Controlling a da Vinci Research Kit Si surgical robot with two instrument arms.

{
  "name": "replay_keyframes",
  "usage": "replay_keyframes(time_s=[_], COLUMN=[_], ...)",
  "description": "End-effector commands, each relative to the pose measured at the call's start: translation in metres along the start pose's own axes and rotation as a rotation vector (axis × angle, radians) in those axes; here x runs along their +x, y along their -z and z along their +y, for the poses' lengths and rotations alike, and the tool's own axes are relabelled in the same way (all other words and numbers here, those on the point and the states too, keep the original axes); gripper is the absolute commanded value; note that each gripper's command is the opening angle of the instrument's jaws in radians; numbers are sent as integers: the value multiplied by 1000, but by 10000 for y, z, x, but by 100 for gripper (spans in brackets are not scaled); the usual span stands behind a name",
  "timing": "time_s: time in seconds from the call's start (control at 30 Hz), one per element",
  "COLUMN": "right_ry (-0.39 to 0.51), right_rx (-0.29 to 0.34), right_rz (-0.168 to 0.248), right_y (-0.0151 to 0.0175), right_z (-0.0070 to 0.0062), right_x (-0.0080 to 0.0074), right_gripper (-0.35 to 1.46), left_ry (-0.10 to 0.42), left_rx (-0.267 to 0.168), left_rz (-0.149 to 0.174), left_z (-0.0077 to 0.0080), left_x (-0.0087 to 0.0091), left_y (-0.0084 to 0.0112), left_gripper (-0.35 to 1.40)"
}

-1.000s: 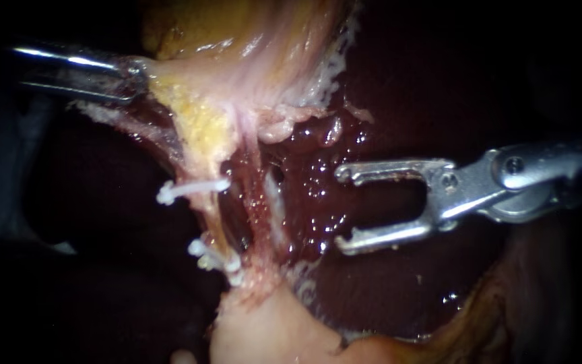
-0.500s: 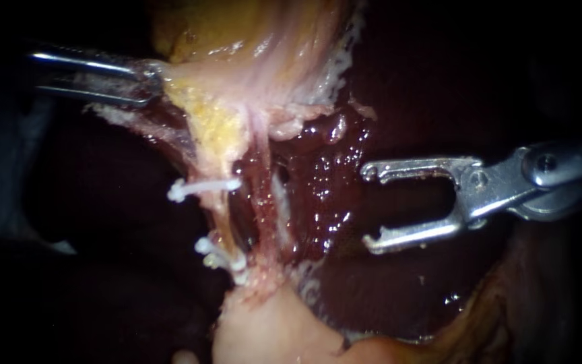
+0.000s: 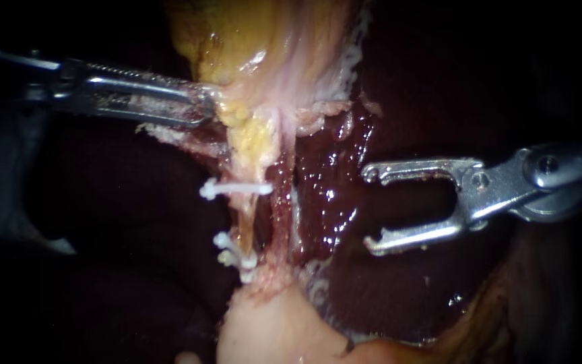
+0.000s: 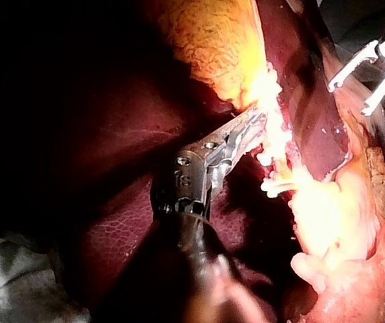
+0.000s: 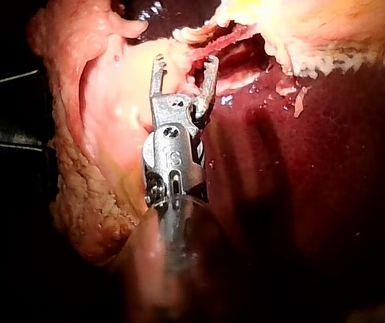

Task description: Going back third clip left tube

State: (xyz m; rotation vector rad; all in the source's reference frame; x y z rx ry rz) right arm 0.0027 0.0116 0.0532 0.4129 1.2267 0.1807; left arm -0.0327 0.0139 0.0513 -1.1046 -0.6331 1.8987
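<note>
Withdrawal step, I judge: three clips (image 3: pixel 234 189) already on left tube (image 3: pixel 245 219), one high, two low and close together. My right instrument (image 3: pixel 370 209) is apart from tube, over liver (image 3: pixel 399 283); its hand is apart and empty. My left instrument (image 3: pixel 203 111) has its hand clamped on gallbladder (image 3: pixel 264 40), tube taut. Tube's long axis runs up-down in endoscope view. Clips lie crosswise, tails pointing view-left. Next: draw right instrument out along own shaft, clear of liver.

Shaft of right instrument (image 3: pixel 372 209) beyond edge

Left instrument (image 3: pixel 205 112) clamped on gallbladder (image 3: pixel 271 40); right instrument (image 3: pixel 372 209) spread wide.
</note>
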Motion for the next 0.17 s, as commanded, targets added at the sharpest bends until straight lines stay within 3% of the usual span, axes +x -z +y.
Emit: replay_keyframes(time_s=[0.03, 0.17], right_ry=[0, 0], right_rx=[0, 0], right_rz=[0, 0], right_y=[0, 0], right_z=[0, 0], right_x=[0, 0], right_gripper=[50, 50], left_ry=[0, 0], left_rx=[-2, -2], left_rz=[1, 0], left_z=[0, -1], left_x=[0, 0], left_y=[0, 1], left_gripper=[-35, -35])
